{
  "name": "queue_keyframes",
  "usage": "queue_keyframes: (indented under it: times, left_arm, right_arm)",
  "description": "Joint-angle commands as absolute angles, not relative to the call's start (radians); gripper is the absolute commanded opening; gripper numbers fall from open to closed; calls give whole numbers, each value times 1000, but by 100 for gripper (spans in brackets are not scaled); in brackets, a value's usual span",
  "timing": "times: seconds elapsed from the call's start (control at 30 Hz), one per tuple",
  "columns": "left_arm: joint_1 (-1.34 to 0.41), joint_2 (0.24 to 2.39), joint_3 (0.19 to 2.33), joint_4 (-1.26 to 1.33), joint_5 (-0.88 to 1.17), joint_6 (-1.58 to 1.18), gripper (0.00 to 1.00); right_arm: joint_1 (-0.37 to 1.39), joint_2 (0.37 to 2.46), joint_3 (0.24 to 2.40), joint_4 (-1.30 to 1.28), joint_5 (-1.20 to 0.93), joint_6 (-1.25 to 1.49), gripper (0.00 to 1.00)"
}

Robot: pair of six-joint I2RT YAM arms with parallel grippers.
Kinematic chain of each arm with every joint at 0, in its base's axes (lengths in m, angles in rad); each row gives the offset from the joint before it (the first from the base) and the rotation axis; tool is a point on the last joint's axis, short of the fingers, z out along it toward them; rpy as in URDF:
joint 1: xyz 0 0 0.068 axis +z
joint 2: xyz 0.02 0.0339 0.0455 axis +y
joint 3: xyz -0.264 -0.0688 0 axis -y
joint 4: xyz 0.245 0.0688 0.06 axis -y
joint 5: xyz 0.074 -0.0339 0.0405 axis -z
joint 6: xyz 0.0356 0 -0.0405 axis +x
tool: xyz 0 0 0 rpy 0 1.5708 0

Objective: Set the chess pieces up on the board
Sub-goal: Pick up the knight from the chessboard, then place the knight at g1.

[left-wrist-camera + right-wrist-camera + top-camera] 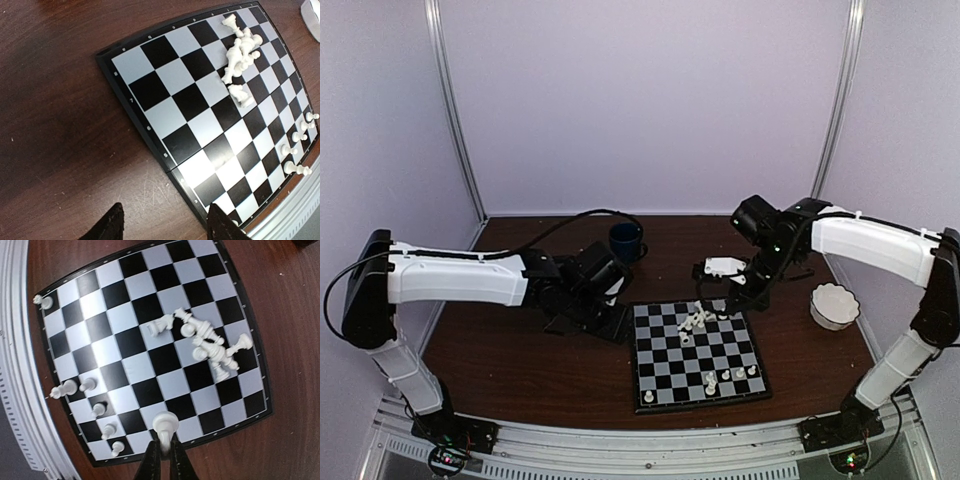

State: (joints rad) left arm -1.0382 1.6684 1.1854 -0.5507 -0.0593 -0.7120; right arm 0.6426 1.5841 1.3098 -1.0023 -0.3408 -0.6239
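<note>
The board lies flat on the brown table, right of centre. A heap of toppled white chess pieces rests near its far edge, the same heap of chess pieces showing in the right wrist view. Several small pieces stand near the board's front right corner, and one stands at the front left corner. My right gripper is shut on a white pawn, held above the board's far edge. My left gripper hangs open over the table, beside the board's left edge, with nothing between its fingers.
A dark blue mug stands at the back of the table. A white scalloped bowl sits right of the board. A metal rail runs along the near edge.
</note>
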Motion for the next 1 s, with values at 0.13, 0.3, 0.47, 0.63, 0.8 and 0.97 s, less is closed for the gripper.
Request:
queue_keyframes:
  times: [0.13,0.3,0.47,0.63,0.8,0.97]
  left_arm:
    - [-1045,1696,1239,-541,-54,-689,57]
    - [-1043,1717,1265,-547,-39,-684,57]
    - [-1045,1723,1275,-550,-34,-683,57]
    - [-1045,1719,1272,-553,-37,-688,57]
    - [-1045,1717,1268,-553,-35,-690,57]
    - [-1044,1713,1269,-562,-40,-687,57]
  right_arm:
    - [658,1328,1075,-1116,-478,-677,3]
    - [720,1238,971,-1101,-470,-686,4]
    - [798,1210,911,-1077,-438,-704,4]
    - [839,1227,897,-1047,-391,-717,4]
    - [886,1259,862,-984,-340,-726,4]
    - [903,1288,848,-949,-322,-729,4]
